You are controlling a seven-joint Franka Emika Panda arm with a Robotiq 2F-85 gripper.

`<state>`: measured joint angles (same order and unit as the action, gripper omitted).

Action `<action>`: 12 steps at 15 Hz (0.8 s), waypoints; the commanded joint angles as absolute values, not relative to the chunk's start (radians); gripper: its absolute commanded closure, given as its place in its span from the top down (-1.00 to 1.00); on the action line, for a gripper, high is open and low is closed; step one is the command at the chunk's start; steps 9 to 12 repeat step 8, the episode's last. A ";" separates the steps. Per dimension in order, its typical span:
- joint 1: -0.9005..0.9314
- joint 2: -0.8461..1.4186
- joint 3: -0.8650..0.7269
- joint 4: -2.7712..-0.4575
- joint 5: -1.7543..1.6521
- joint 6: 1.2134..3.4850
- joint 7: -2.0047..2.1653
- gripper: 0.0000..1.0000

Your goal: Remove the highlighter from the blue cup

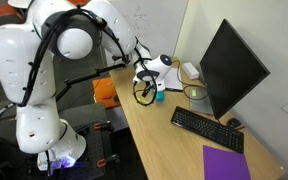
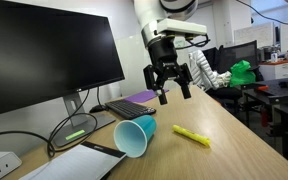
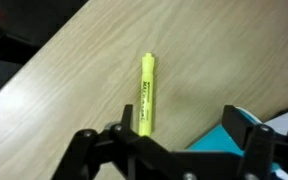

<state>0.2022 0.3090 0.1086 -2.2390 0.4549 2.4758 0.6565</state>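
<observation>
"Teal cup, entry one: position?"

"In an exterior view, the blue cup [image 2: 134, 135] lies tipped on its side on the desk [image 2: 234, 150], mouth toward the camera, nothing visible inside. The highlighter [image 2: 191, 135], yellow, lies flat on the wood just beside it, clear of the rim. Judged: removal looks done."

"Gripper?"

"The gripper [image 2: 171, 92] hovers above both items, spread wide and carrying nothing. Judged: it is spread because the highlighter needs no further carrying. Room: an office, with more desks and screens behind and a green object [image 2: 244, 72] at the back."

"Entry two: surface and fittings?"

"In an exterior view, a pale wood-grain desk runs along a wall. A dark monitor [image 1: 234, 65] has the black keyboard [image 1: 206, 128] in front of it, placed for a seated user. A purple flat item [image 1: 227, 162] sits near the desk's near end, and an orange object [image 1: 104, 92] off its edge. The cup [image 1: 160, 96] is a small teal spot under the wrist. The highlighter is too small to tell here."

"Entry three: wrist view?"

"The highlighter [image 3: 146, 95] lies lengthwise on bare wood. A teal edge of the cup [image 3: 229, 140] shows low in the frame, near it but not touching. The black fingers [image 3: 84, 145] frame the bottom, well apart, clasping nothing."
</observation>
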 commanded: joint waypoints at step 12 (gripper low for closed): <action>0.230 0.043 0.127 -2.409 0.265 2.542 0.813 1.00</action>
